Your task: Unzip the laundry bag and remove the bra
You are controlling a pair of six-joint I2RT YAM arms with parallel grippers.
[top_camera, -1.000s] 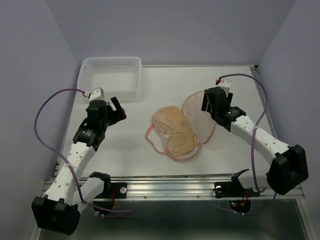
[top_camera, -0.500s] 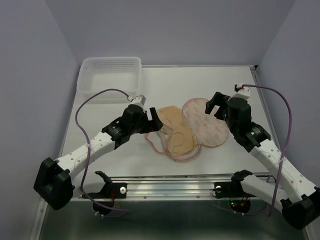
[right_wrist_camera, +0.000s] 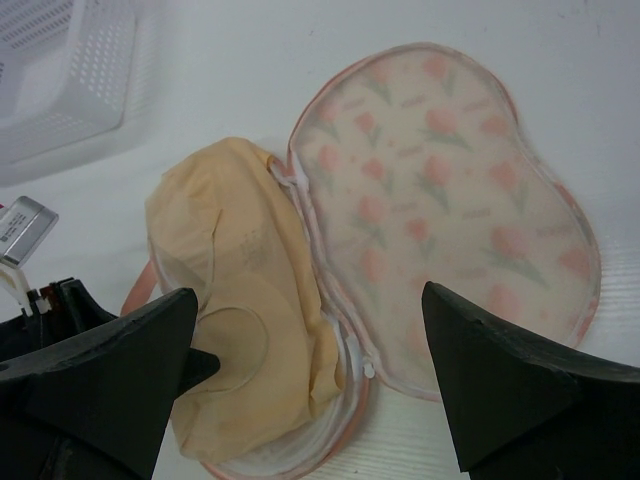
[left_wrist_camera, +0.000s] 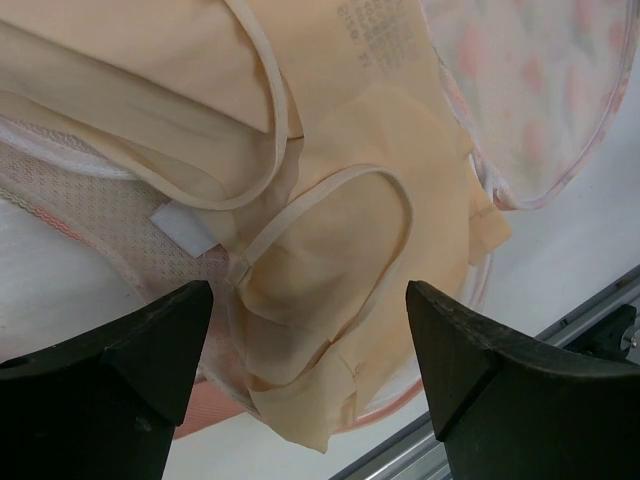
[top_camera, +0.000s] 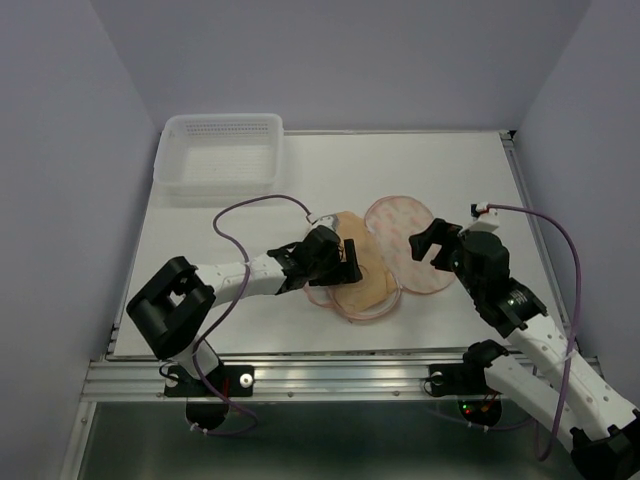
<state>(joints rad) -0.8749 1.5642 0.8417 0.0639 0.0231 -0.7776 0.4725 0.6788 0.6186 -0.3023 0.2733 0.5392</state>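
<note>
Toward the front edge of the table point(top_camera: 300, 180), we found the bag point(top_camera: 408, 243) open, the bra point(top_camera: 362, 280) in its left half. Our left gripper point(left_wrist_camera: 308, 300), jaws wide, had swung over it from the left; the right gripper point(right_wrist_camera: 310, 300) was wide too.

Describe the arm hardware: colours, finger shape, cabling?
The left arm and right arm match: white links, black joint housings. The left gripper and right gripper are black, with blunt wedge-shaped fingers. A purple cable loops loose off each wrist.

Left gripper point(top_camera: 341, 262) and right gripper point(top_camera: 432, 249) both have jaws spread.
</note>
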